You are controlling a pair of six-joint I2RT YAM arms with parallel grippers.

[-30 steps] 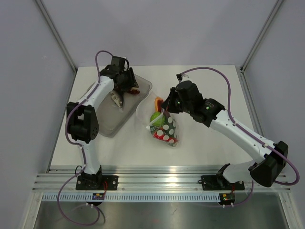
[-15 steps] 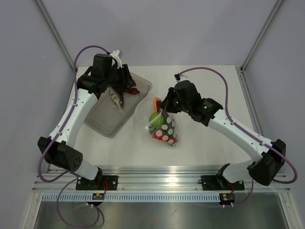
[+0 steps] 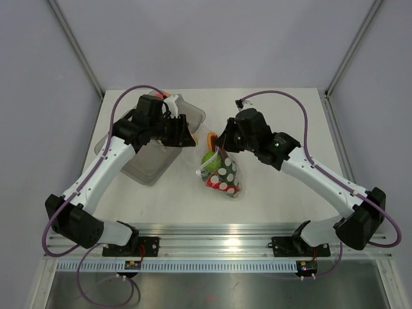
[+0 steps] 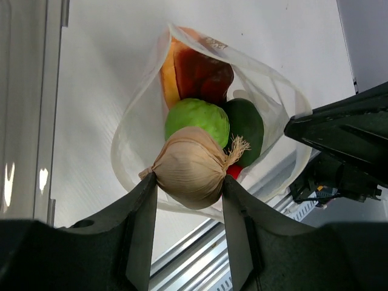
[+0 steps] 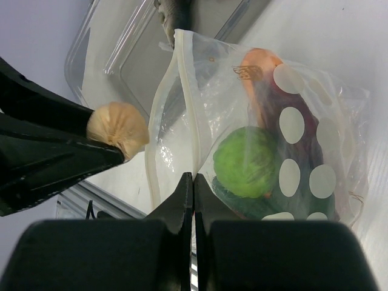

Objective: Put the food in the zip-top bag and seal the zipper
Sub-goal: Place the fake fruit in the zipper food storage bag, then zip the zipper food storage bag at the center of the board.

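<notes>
While the right end effector (image 5: 193,179) pinches the clear spotted zip-top bag (image 5: 303,154), the left end effector (image 4: 189,185) grasps a beige garlic bulb (image 4: 189,165) left of its mouth.

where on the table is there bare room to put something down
Bare table runs along the front, between the tray, the zip-top bag and the rail; the far right corner behind the right arm is also free. Crowded: the middle, where the left pincer holds a garlic bulb beside the bag that the right pincer grips.
</notes>
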